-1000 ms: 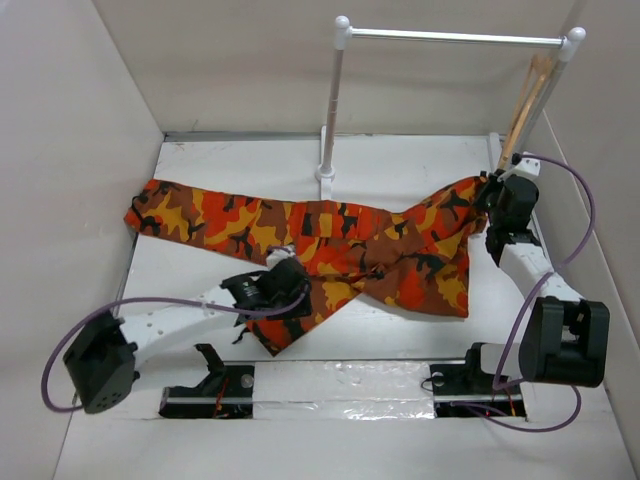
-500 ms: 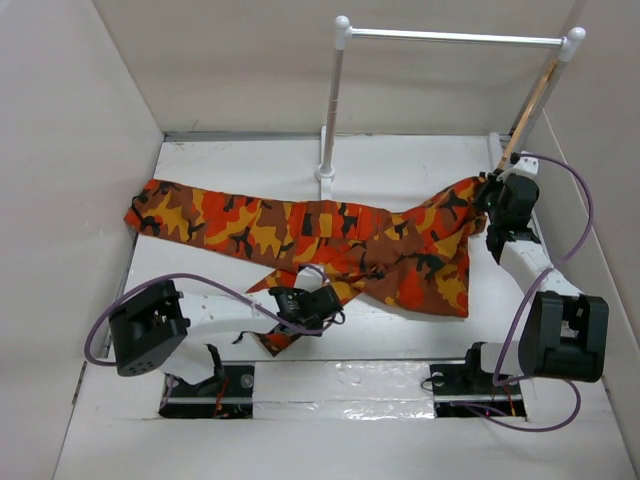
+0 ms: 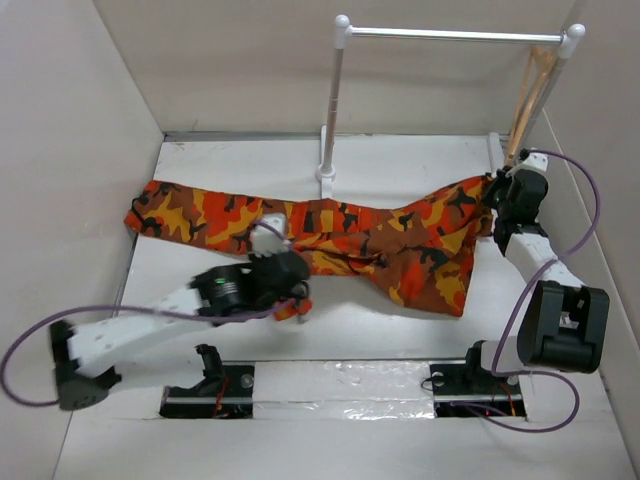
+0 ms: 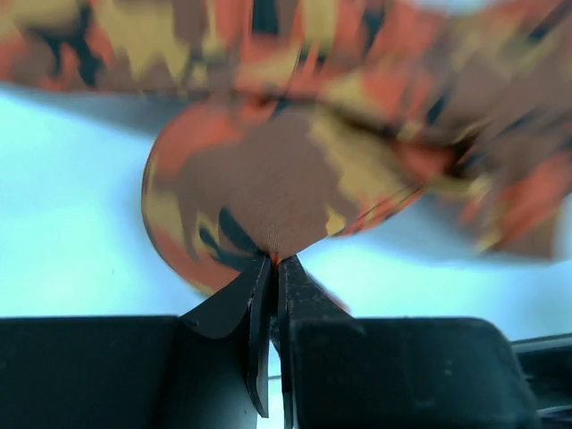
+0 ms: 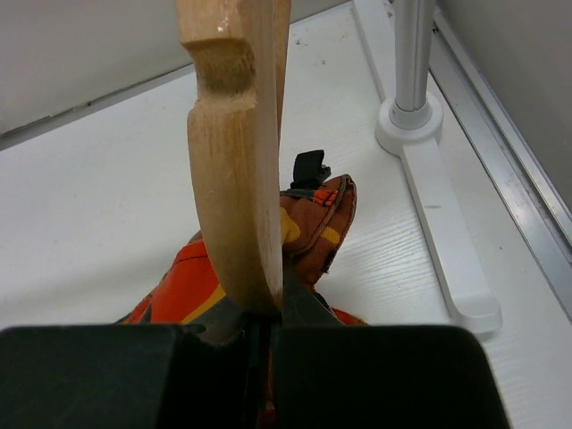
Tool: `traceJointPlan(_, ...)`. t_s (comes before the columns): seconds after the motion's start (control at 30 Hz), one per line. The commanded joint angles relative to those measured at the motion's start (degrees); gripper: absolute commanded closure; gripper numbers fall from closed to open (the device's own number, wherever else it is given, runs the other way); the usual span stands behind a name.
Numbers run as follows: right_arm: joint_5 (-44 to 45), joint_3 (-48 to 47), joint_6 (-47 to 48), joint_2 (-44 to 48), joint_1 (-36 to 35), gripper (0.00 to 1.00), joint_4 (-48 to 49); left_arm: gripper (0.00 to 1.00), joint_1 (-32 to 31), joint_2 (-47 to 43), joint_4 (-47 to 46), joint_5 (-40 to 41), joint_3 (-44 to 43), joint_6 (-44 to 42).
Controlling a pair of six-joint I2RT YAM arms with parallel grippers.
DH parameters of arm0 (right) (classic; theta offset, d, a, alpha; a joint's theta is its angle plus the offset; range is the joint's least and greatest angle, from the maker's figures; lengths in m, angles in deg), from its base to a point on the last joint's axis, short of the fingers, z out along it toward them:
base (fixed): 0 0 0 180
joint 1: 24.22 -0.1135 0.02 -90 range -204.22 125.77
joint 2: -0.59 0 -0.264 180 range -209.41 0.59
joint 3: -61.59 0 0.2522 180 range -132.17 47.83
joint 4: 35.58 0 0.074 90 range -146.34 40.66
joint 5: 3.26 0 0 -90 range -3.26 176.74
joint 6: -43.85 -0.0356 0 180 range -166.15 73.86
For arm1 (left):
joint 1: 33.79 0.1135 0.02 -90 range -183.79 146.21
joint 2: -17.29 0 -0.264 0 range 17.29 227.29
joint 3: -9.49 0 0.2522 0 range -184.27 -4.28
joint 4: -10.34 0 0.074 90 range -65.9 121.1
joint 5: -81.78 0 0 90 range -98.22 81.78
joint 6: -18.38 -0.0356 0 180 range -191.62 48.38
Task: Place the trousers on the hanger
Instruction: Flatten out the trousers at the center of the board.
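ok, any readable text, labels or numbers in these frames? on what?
None readable. No lettering, label or number shows on the trousers, the hanger, the rail or the table. The left wrist view is motion-blurred, so any small print there could not be read.

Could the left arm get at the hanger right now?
Probably not: the hanger stands at the far right, right beside the right pincer, while the left pincer is shut on the trousers left of centre.
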Motion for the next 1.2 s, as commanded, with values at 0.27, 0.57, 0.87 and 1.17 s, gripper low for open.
traceJointPlan(0.27,4.5,-5.8,0.7,-5.8,1.9,1.00,4.1,1.00,6.3,-22.4,21.6,19.0,-23.5,-3.0)
traceJointPlan(0.57,9.1,-5.5,-1.8,-11.8,2.4,1.00,5.3,1.00,6.3,-31.3,16.0,29.5,-25.5,-8.7)
traceJointPlan(0.87,11.9,-6.8,-2.1,-15.2,2.4,0.81,4.4,1.00,6.3,-34.8,21.5,35.5,-26.9,-5.3)
traceJointPlan(1.17,7.4,-2.2,-2.6,-6.9,2.4,0.29,4.4,0.49,6.3,-40.4,4.1,37.1,-19.2,-18.0)
